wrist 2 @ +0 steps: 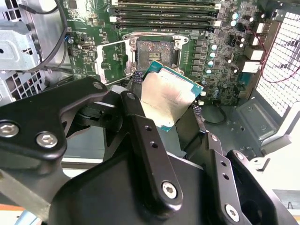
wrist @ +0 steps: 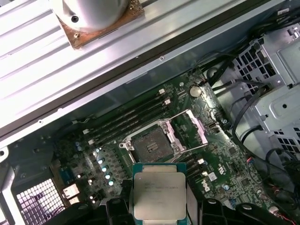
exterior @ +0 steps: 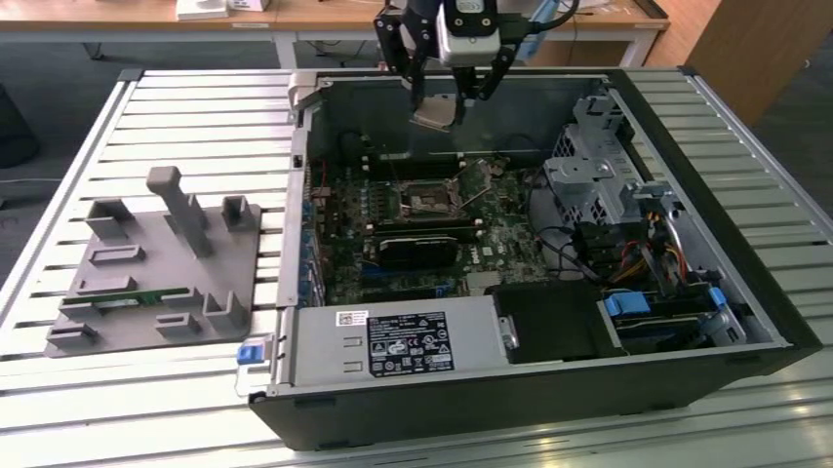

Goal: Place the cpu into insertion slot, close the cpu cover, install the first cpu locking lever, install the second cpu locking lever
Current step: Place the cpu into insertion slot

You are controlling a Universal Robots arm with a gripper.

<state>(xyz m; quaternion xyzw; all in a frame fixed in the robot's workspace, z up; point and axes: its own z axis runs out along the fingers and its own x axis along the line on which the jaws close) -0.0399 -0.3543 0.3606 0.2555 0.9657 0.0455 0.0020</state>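
Cpu (wrist: 159,194) is clamped by two opposite edges between the black fingers (wrist 2: 133,108) of the gripper (wrist 2: 167,96), which are closed only as far as its width. It hangs in the air above the green board (wrist: 218,159), clear of the slot (wrist: 151,143). In the exterior view it is a small pale tilted square in the upper middle of the frame, over the far wall of the open black case (exterior: 521,400). Its top is a matte silvery-beige plate on a green-edged base. In the second wrist view the fingers hide parts of its edges. The slot is a dark square pit with a silvery rim, and nothing sits in it. The cover (wrist: 190,129), a thin metal frame, stands swung open beside the slot.
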